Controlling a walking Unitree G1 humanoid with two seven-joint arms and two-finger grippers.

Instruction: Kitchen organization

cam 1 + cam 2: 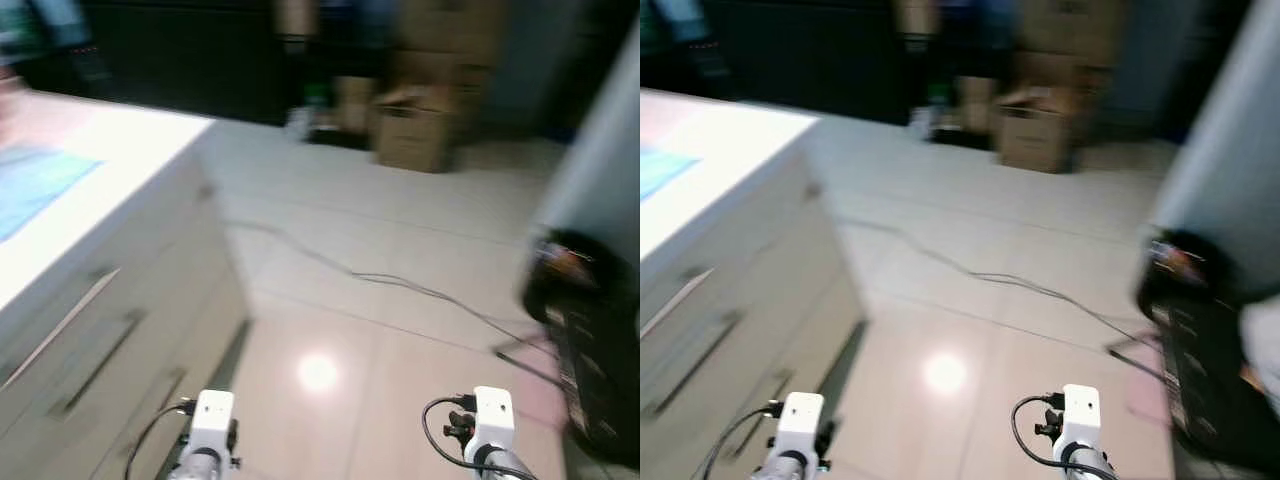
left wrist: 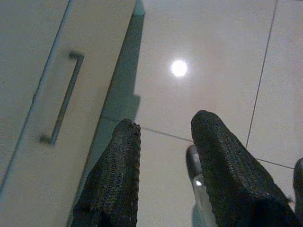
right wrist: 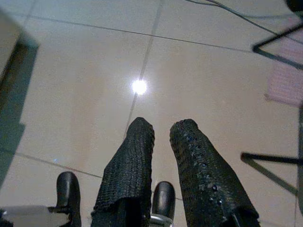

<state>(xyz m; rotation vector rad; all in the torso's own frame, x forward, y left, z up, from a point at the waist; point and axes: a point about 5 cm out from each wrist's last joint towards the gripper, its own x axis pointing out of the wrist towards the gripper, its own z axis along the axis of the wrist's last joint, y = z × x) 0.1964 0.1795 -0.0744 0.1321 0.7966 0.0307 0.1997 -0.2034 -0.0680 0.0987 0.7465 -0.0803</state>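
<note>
A white kitchen counter [image 1: 110,170] with grey-handled drawers [image 1: 95,365] runs along my left, blurred. A light blue cloth [image 1: 35,180] lies on its top. Both arms hang low, and their white wrists [image 1: 212,420] [image 1: 490,415] show at the bottom edge. My left gripper [image 2: 165,125] points down at the tiled floor beside a drawer handle [image 2: 64,99], open and holding nothing. Over bare tiles my right gripper [image 3: 162,126] hangs with a narrow gap between its fingers, also holding nothing.
A thin cable [image 1: 400,285] snakes across the glossy floor. Cardboard boxes [image 1: 415,125] stand at the back. A black rack [image 1: 590,340] stands at the right by a grey wall. My black feet [image 3: 66,189] show below the right gripper.
</note>
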